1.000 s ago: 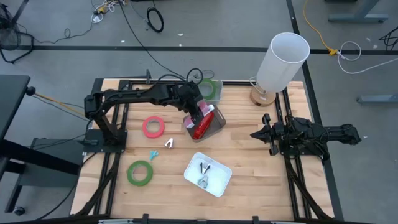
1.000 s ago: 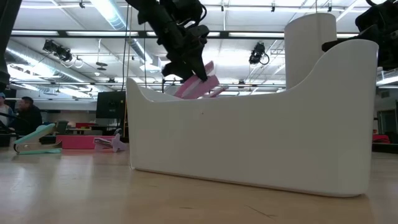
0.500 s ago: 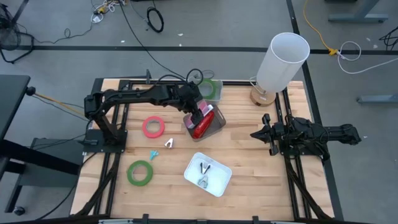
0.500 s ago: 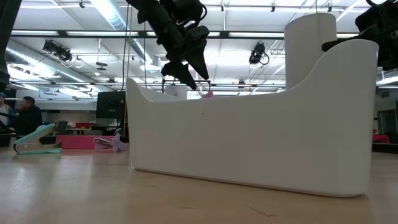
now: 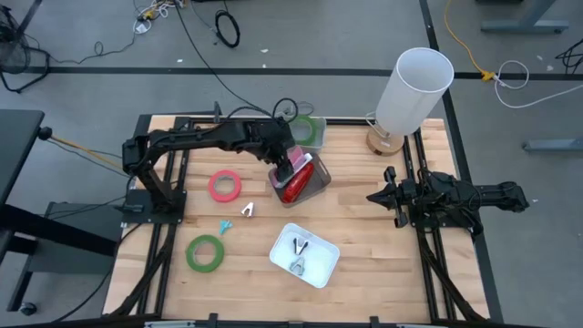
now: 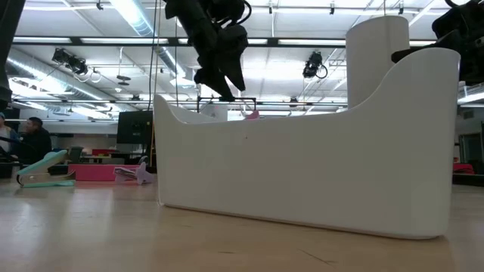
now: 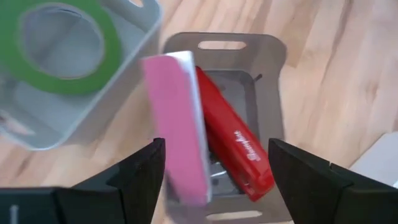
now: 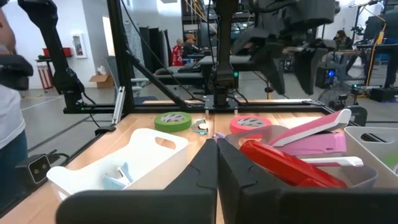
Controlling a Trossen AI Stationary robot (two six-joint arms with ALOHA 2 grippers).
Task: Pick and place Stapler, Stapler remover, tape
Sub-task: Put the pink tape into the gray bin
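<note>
Two grippers. Left gripper (image 5: 287,167): fingers spread, empty, above grey bin (image 5: 321,187) holding pink stapler (image 7: 177,124) beside red stapler (image 7: 233,149). Tape: green roll (image 5: 206,252) and red-pink roll (image 5: 224,186) on table (image 5: 364,210); another green roll (image 7: 59,46) in adjacent bin. Right gripper (image 5: 375,196): pressed together, idle at right edge.

Bare wood (image 5: 364,205) (right of bin (image 5: 321,173))

My overhead camera is looking down at a slant on the whole table (image 5: 364,210). My low one is sitting at tabletop level, pressed close against the white tray (image 6: 302,174). My left wrist camera is peering down into the clear bin (image 7: 239,53); my right wrist camera is facing level across at that same bin (image 8: 367,180).
</note>
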